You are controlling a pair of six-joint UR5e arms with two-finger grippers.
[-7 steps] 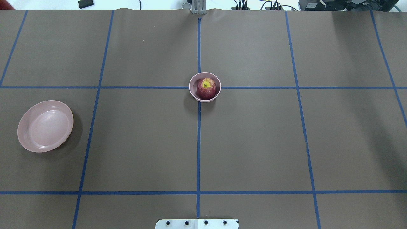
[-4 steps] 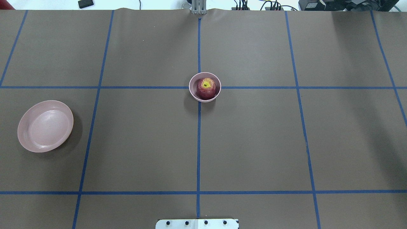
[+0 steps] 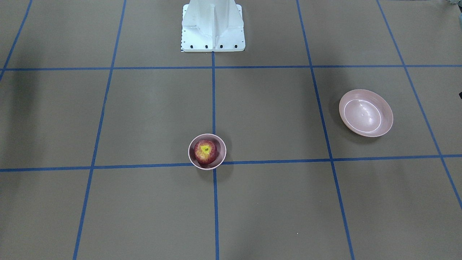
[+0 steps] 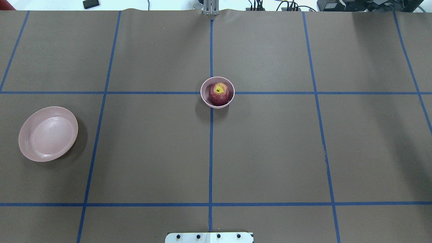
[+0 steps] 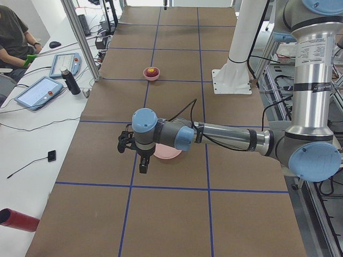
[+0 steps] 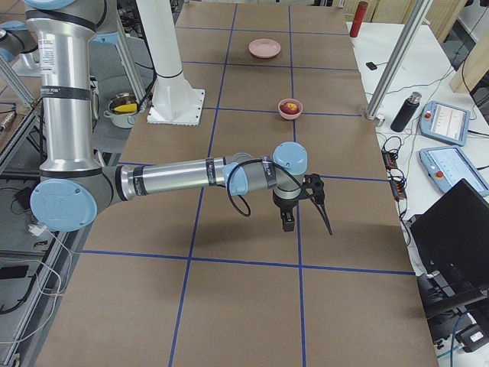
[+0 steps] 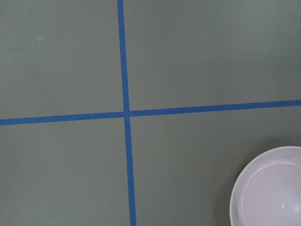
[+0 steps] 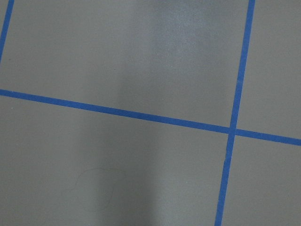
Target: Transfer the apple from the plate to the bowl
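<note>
The dark-red apple (image 4: 219,92) sits inside the small pink bowl (image 4: 204,95) at the table's middle, and shows in the front view too, the apple (image 3: 205,151) in the bowl (image 3: 208,166). The wide pink plate (image 4: 48,134) lies empty at the robot's left; the left wrist view shows it at its lower right (image 7: 268,193). My left gripper (image 5: 126,143) hovers above the table beside the plate (image 5: 169,153). My right gripper (image 6: 321,206) hovers over bare table, far from the bowl (image 6: 290,108). Both show only in side views; I cannot tell whether they are open.
The robot's white base plate (image 4: 209,237) stands at the near table edge. A side bench along the far edge holds tablets (image 5: 38,92), a dark bottle (image 5: 70,81) and a laptop (image 6: 458,229). A seated person (image 5: 13,32) is at that bench.
</note>
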